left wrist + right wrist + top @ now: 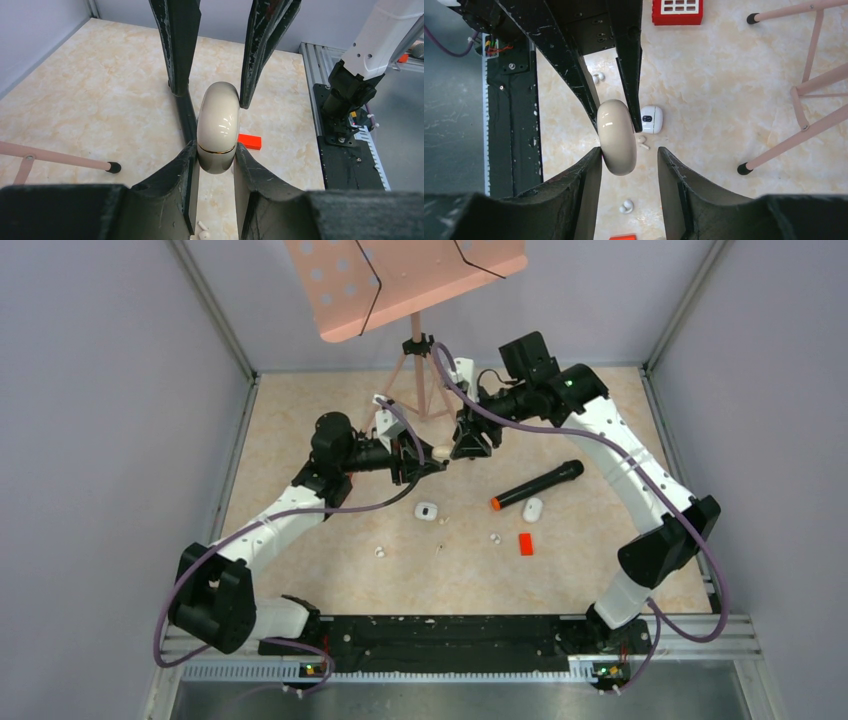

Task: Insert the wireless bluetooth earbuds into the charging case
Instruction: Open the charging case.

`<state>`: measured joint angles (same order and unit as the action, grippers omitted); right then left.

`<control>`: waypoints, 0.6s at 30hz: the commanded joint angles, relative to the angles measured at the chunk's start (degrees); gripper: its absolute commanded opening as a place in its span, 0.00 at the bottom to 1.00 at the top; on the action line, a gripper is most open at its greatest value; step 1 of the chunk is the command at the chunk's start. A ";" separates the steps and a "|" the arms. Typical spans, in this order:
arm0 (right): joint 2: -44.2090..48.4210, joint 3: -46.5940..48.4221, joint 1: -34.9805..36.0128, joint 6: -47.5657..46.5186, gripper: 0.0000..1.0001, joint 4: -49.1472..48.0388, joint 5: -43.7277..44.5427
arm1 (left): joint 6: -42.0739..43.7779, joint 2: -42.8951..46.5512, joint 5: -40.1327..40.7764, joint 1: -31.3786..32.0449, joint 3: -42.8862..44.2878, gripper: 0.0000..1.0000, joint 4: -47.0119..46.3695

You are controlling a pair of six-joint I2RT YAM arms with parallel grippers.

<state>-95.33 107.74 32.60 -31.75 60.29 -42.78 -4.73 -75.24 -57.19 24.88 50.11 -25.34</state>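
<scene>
A cream pebble-shaped charging case (pixel 218 125) hangs above the table, lid closed, with my left gripper (pixel 216 155) shut on its lower end. My right gripper (pixel 629 152) faces it from the other side, open. Its jaws straddle the case's (pixel 616 135) other end: one finger lies against the case, the other stands apart. In the top view the two grippers meet at the case (pixel 441 453) over the middle back of the table. Tiny white earbuds lie loose on the table (pixel 380 552) (pixel 495 538) (pixel 626 206) (pixel 642 144) (pixel 204 232).
Two white cases (pixel 427 511) (pixel 533 508) rest on the table, along with a black microphone (pixel 537 484) and a small red block (pixel 525 544). A pink music stand (pixel 415 280) rises at the back, its legs (pixel 774 150) spread close by. A red gridded block (pixel 677 11) lies further off.
</scene>
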 commanded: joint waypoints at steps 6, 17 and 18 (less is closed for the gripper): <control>-0.77 2.46 -1.83 5.81 0.44 -5.29 0.33 | 1.46 0.71 -2.13 0.25 -0.77 0.00 -4.00; -0.72 2.92 -2.80 7.72 0.44 -6.68 0.69 | 1.66 1.06 -1.71 0.23 -1.44 0.00 -3.43; -0.66 2.92 -2.76 7.75 0.44 -6.76 0.62 | 1.69 1.06 -1.59 0.26 -1.48 0.00 -3.40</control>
<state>-95.50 107.77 30.28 -25.17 55.90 -42.46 -4.08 -75.26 -57.60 24.88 48.84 -25.69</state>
